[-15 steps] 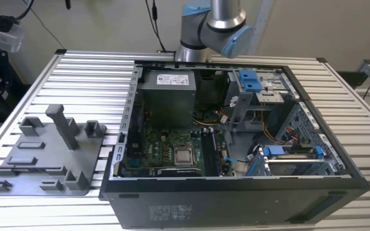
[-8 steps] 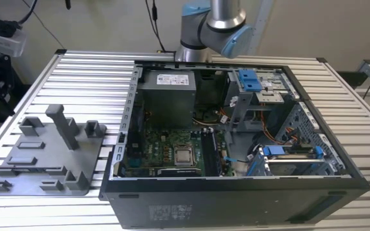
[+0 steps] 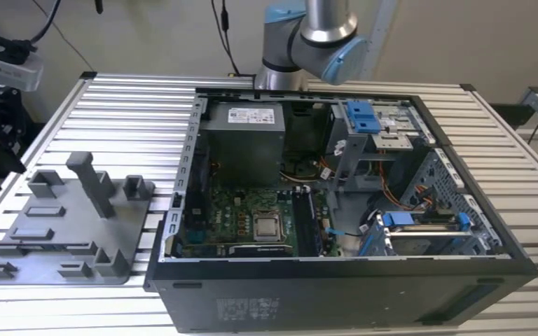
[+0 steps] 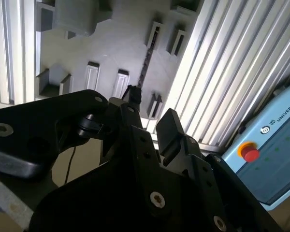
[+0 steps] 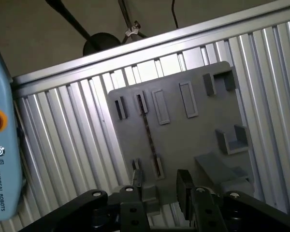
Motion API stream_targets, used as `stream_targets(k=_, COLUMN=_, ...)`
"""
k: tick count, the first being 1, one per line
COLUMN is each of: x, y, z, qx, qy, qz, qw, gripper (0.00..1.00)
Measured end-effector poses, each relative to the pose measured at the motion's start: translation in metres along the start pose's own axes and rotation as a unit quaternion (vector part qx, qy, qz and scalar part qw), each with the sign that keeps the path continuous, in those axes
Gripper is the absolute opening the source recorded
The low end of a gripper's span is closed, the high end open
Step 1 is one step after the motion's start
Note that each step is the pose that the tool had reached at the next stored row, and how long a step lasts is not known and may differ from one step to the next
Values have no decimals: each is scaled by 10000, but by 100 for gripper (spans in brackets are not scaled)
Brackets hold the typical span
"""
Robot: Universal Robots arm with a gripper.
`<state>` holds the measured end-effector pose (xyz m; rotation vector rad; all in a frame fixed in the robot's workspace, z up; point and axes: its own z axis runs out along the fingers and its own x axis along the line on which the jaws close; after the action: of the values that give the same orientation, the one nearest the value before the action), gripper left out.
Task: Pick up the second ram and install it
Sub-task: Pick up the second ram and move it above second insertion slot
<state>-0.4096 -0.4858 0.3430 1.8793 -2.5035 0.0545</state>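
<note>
Right now my pincer point(image 5: 163, 191) is open in both wrist views, its two dark fingers point(image 5: 184, 186) set apart with nothing between them. It hangs above the grey fixture point(image 5: 193, 135), not touching it. The ram point(image 5: 148, 135) stands on its edge in the fixture's slots, showing to me as a thin dark strip; in the second wrist view I see the ram point(image 4: 145, 60) beyond the fingertips, clear of them. The fixture lies flat on the slatted bench point(image 5: 77, 145), and a pale blue pendant point(image 5: 2, 159) with a red button sits past the bench edge. In the exterior view the fixture point(image 3: 64, 231) is on the exterior view's left, just beside the open case point(image 3: 344, 287), with the green motherboard point(image 3: 236, 213) inside. The arm point(image 3: 311, 42) rises behind the case.
</note>
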Motion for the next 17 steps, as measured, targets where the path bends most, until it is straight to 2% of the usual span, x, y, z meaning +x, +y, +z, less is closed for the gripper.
stream_targets(k=17, x=-43, y=18, z=242, qx=0, qy=0, qz=-1, qw=10000, gripper=42)
